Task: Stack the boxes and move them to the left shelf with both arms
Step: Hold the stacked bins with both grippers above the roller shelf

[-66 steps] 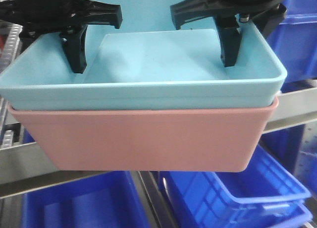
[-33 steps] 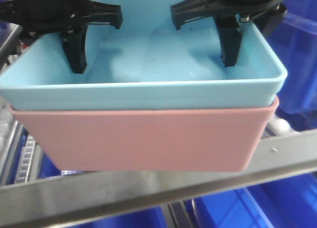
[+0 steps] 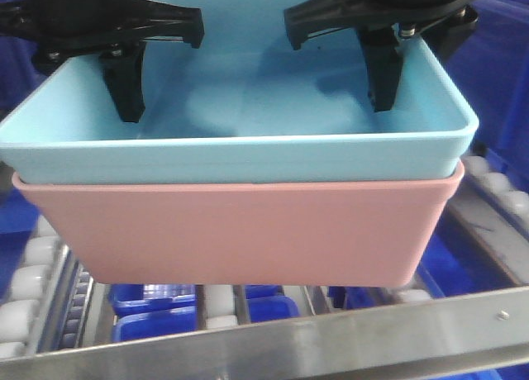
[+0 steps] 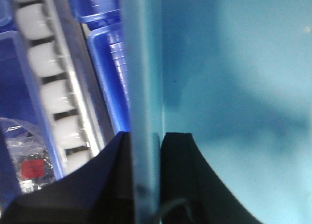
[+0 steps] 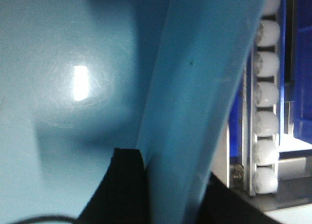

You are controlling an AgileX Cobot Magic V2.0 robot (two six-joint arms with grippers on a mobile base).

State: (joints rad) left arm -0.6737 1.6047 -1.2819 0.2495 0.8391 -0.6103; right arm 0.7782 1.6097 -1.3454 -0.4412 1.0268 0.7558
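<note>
Boxes are held stacked, the blue box (image 3: pixel 248 153) nested in the pink box (image 3: pixel 240 231). The blue side walls are pinched by the left gripper (image 4: pixel 145 185) and the right gripper (image 5: pixel 170 195), one finger inside and one outside each wall. The stack is held over the rollers (image 3: pixel 23 285), just behind the front of the shelf (image 3: pixel 347 343). If only blue is clamped, pink may be dropped, and the stack may be tilted by uneven lowering. Counted: two boxes, two grippers, one shelf, several roller rows.

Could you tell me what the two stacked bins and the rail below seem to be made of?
The light sky blue open-top bin and the salmon pink bin under it look like moulded plastic: smooth, the blue one showing a soft glare inside. The silver front rail looks like brushed metal, probably steel, from its streaky sheen.
</note>
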